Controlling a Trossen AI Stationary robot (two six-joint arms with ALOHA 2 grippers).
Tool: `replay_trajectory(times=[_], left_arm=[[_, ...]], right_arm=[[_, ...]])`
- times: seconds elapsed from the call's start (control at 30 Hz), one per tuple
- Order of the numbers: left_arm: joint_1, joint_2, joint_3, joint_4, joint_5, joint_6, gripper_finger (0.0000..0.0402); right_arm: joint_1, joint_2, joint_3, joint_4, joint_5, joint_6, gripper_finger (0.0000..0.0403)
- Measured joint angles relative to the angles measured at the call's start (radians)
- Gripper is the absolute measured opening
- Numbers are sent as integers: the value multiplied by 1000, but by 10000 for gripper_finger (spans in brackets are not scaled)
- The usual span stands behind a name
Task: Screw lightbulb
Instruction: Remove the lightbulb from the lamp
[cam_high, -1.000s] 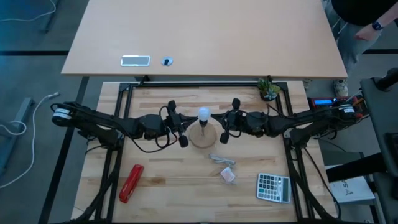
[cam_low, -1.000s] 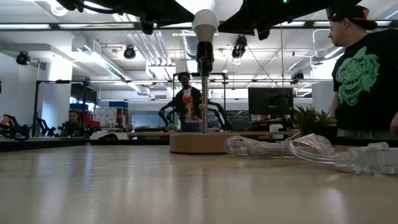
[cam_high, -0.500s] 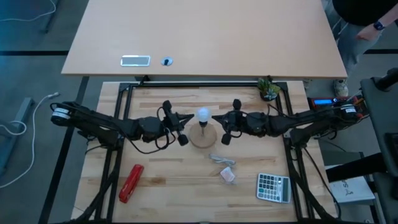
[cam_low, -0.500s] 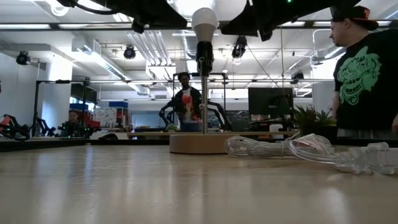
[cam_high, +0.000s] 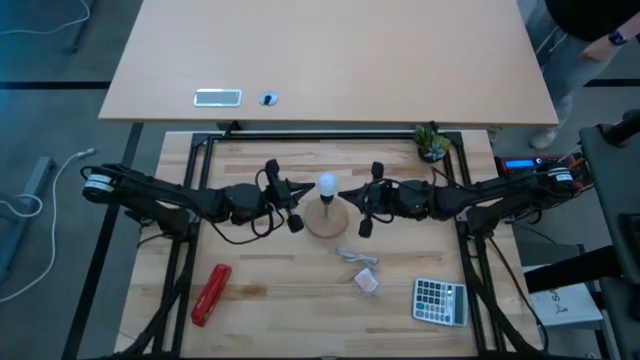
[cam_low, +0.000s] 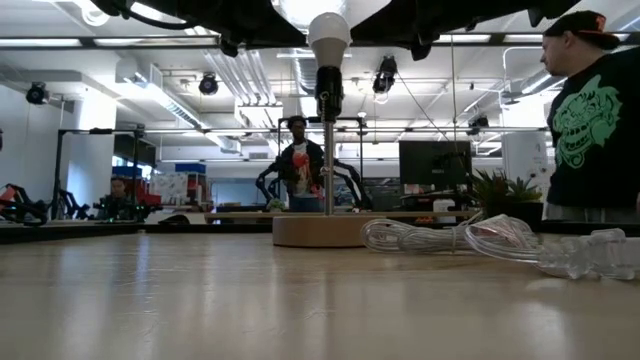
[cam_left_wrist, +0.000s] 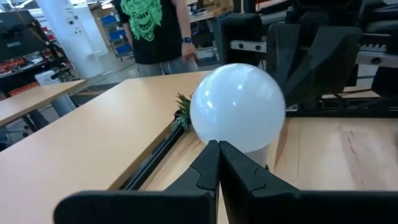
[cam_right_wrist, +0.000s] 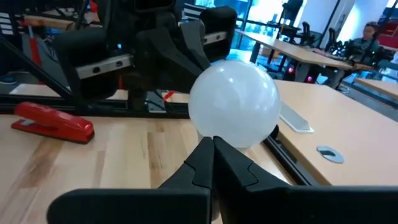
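The lightbulb (cam_high: 326, 184) stands upright in its socket on a thin post over the round wooden base (cam_high: 326, 219), between the closed, empty left gripper (cam_high: 291, 196) and right gripper (cam_high: 358, 200) — likely light, smooth, breakable glass — best cupped gently round its globe.

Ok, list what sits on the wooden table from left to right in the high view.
Red stapler → lightbulb on its base → cable → plant and calculator.
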Motion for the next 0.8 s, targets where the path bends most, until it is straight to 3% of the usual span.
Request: replay_trajectory(times=[0.23,0.8], left_arm=[[8,0,0,18,36,11,0],[10,0,0,26,139,-12,0]], right_arm=[[-1,0,0,1,0,-20,3],[-20,1,0,28,10,-22,91]])
